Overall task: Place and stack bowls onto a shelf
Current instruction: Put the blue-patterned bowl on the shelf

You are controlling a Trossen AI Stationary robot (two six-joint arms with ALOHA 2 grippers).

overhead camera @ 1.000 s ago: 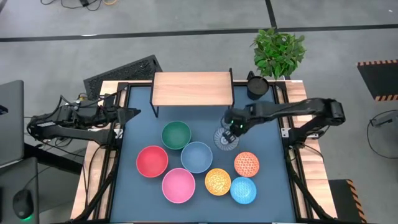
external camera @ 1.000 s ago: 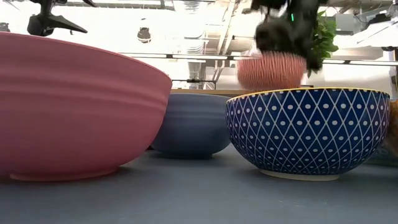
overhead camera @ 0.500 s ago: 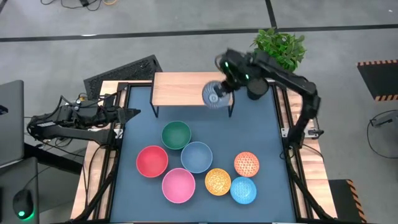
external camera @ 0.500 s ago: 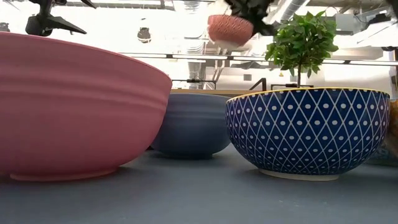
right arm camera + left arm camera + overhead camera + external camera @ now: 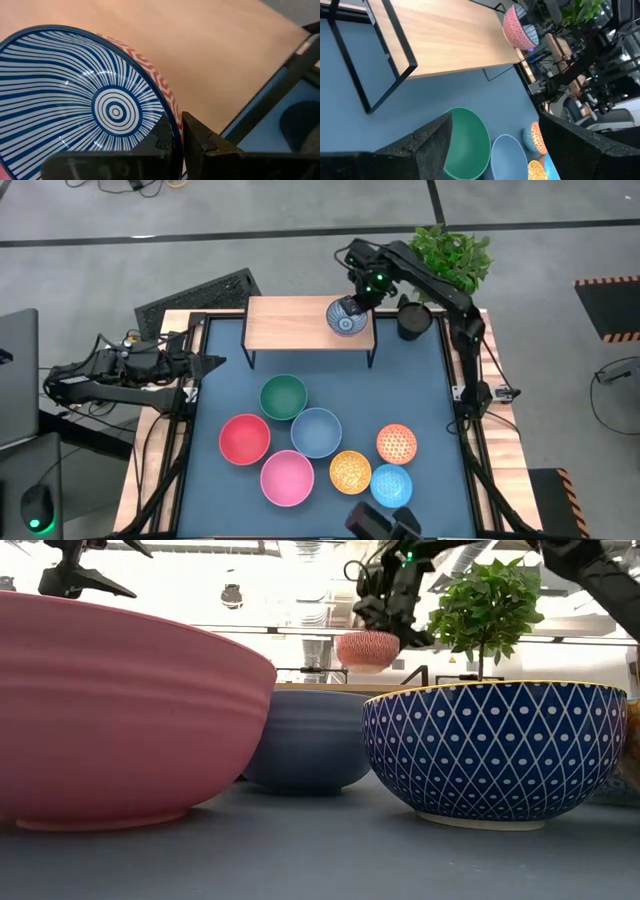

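My right gripper (image 5: 361, 299) is shut on the white-blue bowl (image 5: 345, 317), which has blue stripes inside and a red zigzag outside. It hangs over the right end of the light-wood shelf (image 5: 295, 323), a little above the board in the low view (image 5: 367, 650). On the blue table stand the green (image 5: 283, 397), red (image 5: 245, 439), pink (image 5: 287, 477), grey-blue (image 5: 316, 431), yellow (image 5: 350, 472), orange (image 5: 397, 444) and bright blue (image 5: 391, 485) bowls. My left gripper (image 5: 205, 363) waits open at the table's left edge. My right gripper pinches the white-blue bowl's rim (image 5: 174, 131) on its far right side, with one finger (image 5: 162, 140) inside and the other finger (image 5: 200, 142) outside. The fingers come from above, slanting in from the far right. The bowl sits mouth up and seems clear of the shelf board.
A potted plant (image 5: 448, 260) stands just right of the shelf, close to my right arm. The left part of the shelf board (image 5: 435, 35) is bare. A dark device (image 5: 380, 525) sits at the table's near edge.
My right gripper has carried the white-blue bowl up off the table's right middle and toward the far edge. It then lowered the bowl over the shelf's right end. It has stayed shut on the rim. The left arm has kept still.
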